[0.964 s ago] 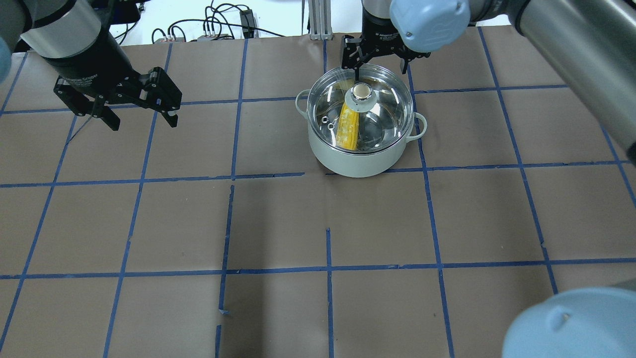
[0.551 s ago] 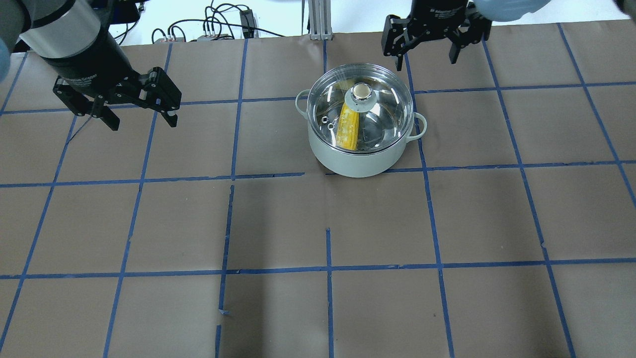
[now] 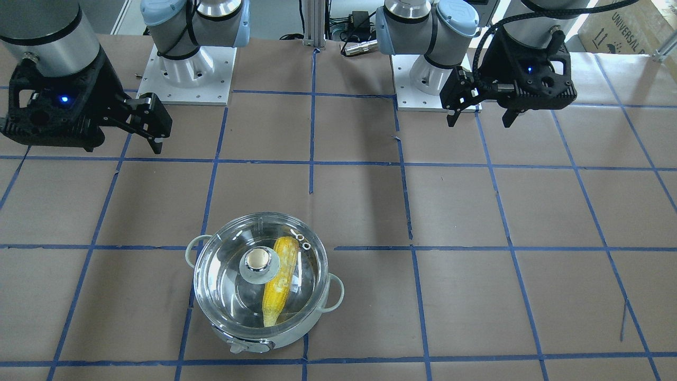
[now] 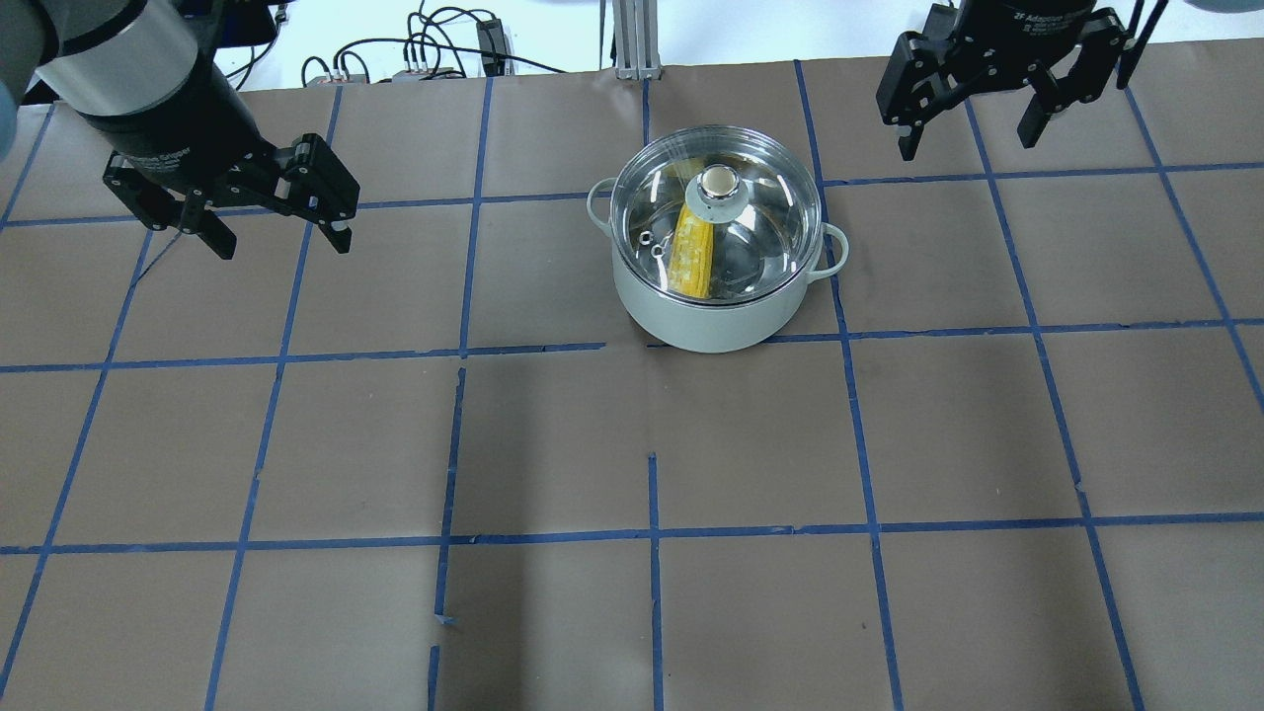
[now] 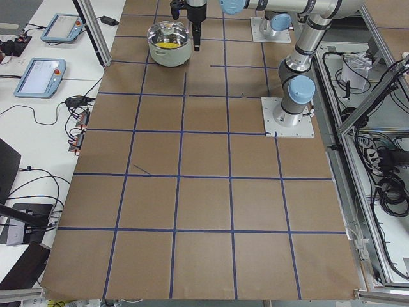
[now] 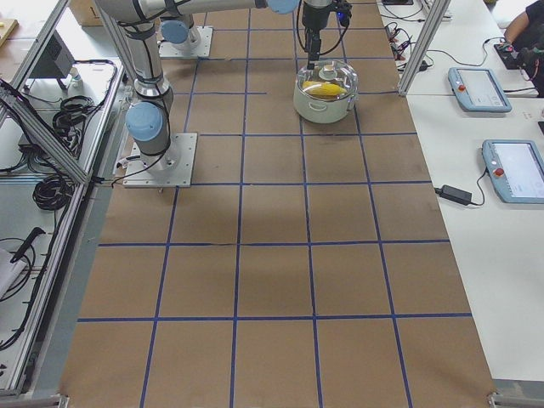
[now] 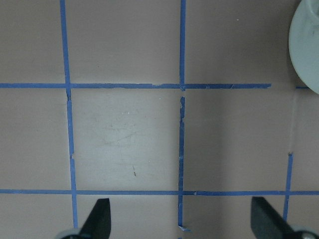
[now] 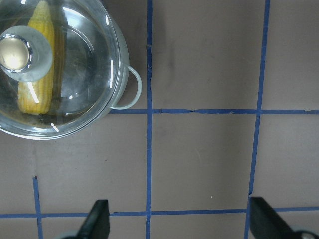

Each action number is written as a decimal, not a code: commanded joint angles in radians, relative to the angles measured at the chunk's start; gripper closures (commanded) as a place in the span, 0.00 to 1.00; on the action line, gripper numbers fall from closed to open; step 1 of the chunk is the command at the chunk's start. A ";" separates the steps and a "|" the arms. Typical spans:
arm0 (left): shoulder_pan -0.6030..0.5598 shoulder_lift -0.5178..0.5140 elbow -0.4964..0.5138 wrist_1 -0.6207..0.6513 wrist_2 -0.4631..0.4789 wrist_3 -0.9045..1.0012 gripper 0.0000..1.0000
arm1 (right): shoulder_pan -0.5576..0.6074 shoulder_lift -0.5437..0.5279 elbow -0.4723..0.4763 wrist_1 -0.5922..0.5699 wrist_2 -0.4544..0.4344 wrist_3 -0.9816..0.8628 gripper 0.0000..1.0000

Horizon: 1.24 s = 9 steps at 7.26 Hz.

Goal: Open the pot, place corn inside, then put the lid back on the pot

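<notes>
Here, lowest in the overhead frame: the table (image 4: 632,622), covered in brown paper and crossed by blue tape lines (image 4: 750,533).

Higher up, just right of centre in the upper half: the pot (image 4: 691,318). Stands upright on the paper, pale outside and shiny inside, with a small loop handle (image 4: 837,252) at each side. Closed, with the clear lid (image 4: 775,202) seated level on the rim. At the lid's middle, a beige knob (image 4: 718,182); near its left edge, two little metal rings (image 4: 652,244).

Through the glass: the corn (image 4: 691,259). Lies inside on the pot's floor, running up and down the frame and passing under the knob's left side.

At about the same height, far over at the upper left: the left gripper (image 4: 283,247). Hangs above the paper, well apart from the pot, fingers spread wide and gripping nothing.

Farther back, toward the upper right corner: the right gripper (image 4: 966,146). Likewise spread wide and gripping nothing, above the paper up and to the right of the pot, touching neither lid nor handle.

Beyond the table's far edge, along the top left: black cables (image 4: 434,44) on a white surface.
</notes>
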 commanded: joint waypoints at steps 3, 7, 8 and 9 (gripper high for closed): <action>0.000 -0.001 0.000 0.000 0.000 0.000 0.00 | -0.002 -0.073 0.113 -0.027 0.007 0.001 0.00; 0.000 -0.001 0.000 0.000 0.000 0.000 0.00 | 0.003 -0.073 0.112 -0.042 0.069 0.003 0.00; 0.000 -0.001 0.000 0.000 0.000 0.000 0.00 | 0.003 -0.075 0.115 -0.041 0.071 0.003 0.00; 0.000 -0.001 0.000 -0.002 0.000 0.000 0.00 | 0.004 -0.073 0.115 -0.041 0.083 0.001 0.00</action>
